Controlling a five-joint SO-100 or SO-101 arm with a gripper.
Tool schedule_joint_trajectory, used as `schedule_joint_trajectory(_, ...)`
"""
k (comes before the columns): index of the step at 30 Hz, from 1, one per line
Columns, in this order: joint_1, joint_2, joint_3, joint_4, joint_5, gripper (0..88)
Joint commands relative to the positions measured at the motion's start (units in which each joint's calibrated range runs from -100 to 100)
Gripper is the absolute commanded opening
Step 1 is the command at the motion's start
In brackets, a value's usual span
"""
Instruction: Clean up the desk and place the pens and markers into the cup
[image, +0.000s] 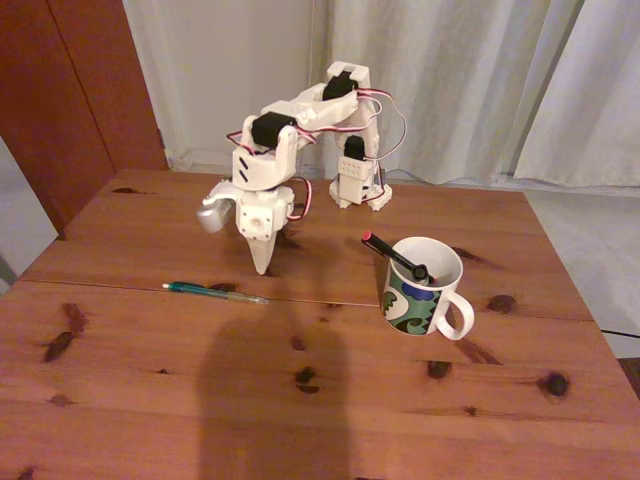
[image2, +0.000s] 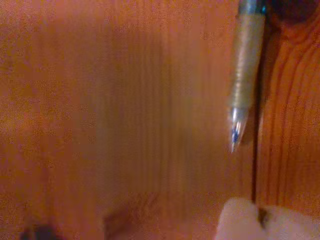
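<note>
Here, near to far:
Desk (image: 300, 420): reddish wood with dark knots and a seam running across.
Green pen (image: 215, 292): lies flat along the seam, left of the cup in the fixed view; in the wrist view its clear tip (image2: 239, 122) rests on bare wood.
Cup (image: 420, 300): upright, right of centre, handle toward the camera's right.
Black pen (image: 395, 256): leans in the cup, red end sticking out up-left.
Gripper (image: 262, 262): points down just behind the green pen, apparently empty; whether its jaws are parted I cannot tell.
</note>
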Motion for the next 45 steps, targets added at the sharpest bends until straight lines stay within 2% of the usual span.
schedule_joint_trajectory(1,0.86,0.6,-3.2,-0.56,1.86,0.5)
schedule_joint_trajectory(9,6.49,2.5,-3.29,-1.33,5.99,0.5)
schedule_joint_trajectory(20,9.86,7.06,-3.2,-15.01,6.52,0.5)
schedule_joint_trajectory(26,10.35,7.39,-3.2,-14.92,10.71,0.5)
schedule_joint_trajectory(38,9.7,7.55,-2.75,-15.44,10.87,0.7)
schedule_joint_trajectory(45,10.11,9.7,-3.2,-15.53,10.87,13.2)
